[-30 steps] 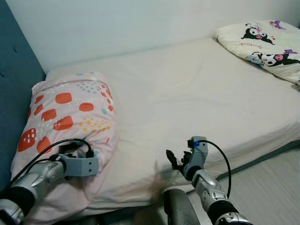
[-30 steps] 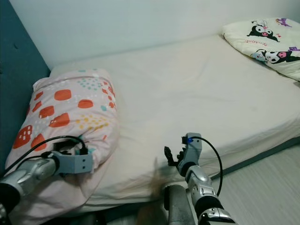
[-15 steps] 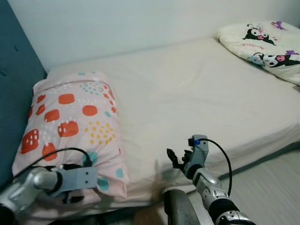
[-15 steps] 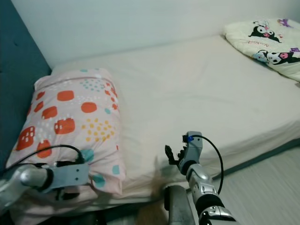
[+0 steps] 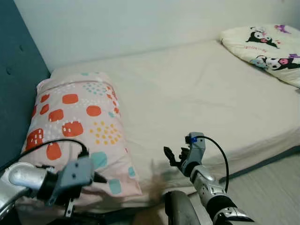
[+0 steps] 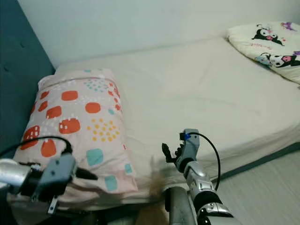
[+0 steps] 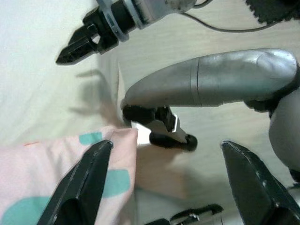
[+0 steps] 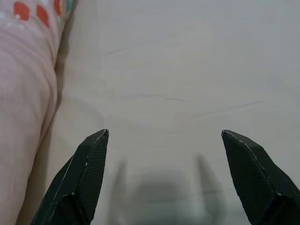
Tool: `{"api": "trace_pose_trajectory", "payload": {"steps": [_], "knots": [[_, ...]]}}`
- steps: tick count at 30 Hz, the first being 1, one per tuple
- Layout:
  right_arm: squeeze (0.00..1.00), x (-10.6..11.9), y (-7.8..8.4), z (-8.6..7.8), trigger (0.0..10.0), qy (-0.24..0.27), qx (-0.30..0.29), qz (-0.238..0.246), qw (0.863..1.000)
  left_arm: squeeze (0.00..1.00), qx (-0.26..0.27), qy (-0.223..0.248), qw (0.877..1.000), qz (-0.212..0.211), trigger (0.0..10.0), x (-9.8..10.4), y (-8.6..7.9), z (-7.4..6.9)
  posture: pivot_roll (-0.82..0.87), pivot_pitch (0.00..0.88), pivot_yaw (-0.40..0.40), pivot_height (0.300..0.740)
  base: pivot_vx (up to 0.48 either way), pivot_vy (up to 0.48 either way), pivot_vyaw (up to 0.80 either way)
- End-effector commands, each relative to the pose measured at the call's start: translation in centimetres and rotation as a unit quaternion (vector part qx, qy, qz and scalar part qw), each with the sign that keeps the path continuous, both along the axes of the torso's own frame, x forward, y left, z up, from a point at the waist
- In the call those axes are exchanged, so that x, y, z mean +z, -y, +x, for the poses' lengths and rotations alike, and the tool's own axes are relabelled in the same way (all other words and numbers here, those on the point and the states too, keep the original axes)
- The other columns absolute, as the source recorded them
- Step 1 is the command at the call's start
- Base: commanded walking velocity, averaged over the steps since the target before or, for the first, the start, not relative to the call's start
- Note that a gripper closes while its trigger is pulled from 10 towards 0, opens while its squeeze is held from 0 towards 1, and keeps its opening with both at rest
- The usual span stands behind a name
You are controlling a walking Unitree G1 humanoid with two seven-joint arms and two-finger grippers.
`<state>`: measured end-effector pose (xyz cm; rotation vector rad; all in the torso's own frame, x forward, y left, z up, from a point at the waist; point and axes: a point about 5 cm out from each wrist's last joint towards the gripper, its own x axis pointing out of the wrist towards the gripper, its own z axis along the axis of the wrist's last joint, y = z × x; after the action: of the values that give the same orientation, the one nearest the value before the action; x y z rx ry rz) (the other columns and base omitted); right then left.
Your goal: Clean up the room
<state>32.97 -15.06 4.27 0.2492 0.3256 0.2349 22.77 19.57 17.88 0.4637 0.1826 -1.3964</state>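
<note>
A pink pillow (image 5: pixel 77 124) with orange, yellow and teal patches lies flat on the cream bed (image 5: pixel 197 89), beside the blue headboard (image 5: pixel 16 98). My left gripper (image 5: pixel 86 193) hovers open just off the pillow's near edge, holding nothing. The left wrist view shows the pillow's corner (image 7: pixel 70 173) close by its fingers (image 7: pixel 86 185). Over the bed's front edge, to the right of the pillow, my right gripper (image 5: pixel 171 157) is open. It is empty, with bare sheet (image 8: pixel 164 70) and the pillow's side (image 8: pixel 23 117) ahead of it.
A white pillow (image 5: pixel 267 49) printed with black cartoon figures lies at the bed's far right end. A pale wall (image 5: pixel 140 23) runs behind the bed. Light wood floor (image 5: pixel 272 187) shows at the lower right. My silver leg (image 5: pixel 178 211) stands against the bed's front.
My left gripper has let go of the pillow and drawn back off its near edge. The pillow, bunched up before, now lies flat. The right gripper has barely moved.
</note>
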Motion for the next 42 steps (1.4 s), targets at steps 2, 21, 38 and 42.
{"api": "trace_pose_trajectory", "payload": {"steps": [2,21,38,42], "knots": [[0.00,-0.1,-0.3,0.0,10.0,-0.006,0.001,0.010,1.000,0.00,0.063,0.037,0.995,-0.074,10.0,1.1,0.2,1.8,-0.10,0.091,-0.011,0.595,0.000,0.000,0.00],[0.00,-0.1,-0.1,0.0,10.0,0.000,-0.013,0.014,1.000,0.00,0.673,-0.030,0.732,-0.102,10.0,-13.6,-2.5,7.2,-0.12,0.089,0.004,0.595,0.000,0.000,0.00],[0.00,0.0,-0.4,0.1,10.0,0.004,-0.013,0.017,1.000,0.00,0.640,-0.092,0.704,-0.293,10.0,-12.8,-0.6,7.4,-0.11,0.092,-0.002,0.595,0.000,0.000,0.00],[0.00,0.3,0.1,0.2,10.0,0.009,-0.016,0.021,1.000,0.00,0.500,-0.101,0.779,-0.363,10.0,-9.2,2.1,7.5,-0.11,0.093,-0.003,0.595,0.000,0.000,0.00]]}}
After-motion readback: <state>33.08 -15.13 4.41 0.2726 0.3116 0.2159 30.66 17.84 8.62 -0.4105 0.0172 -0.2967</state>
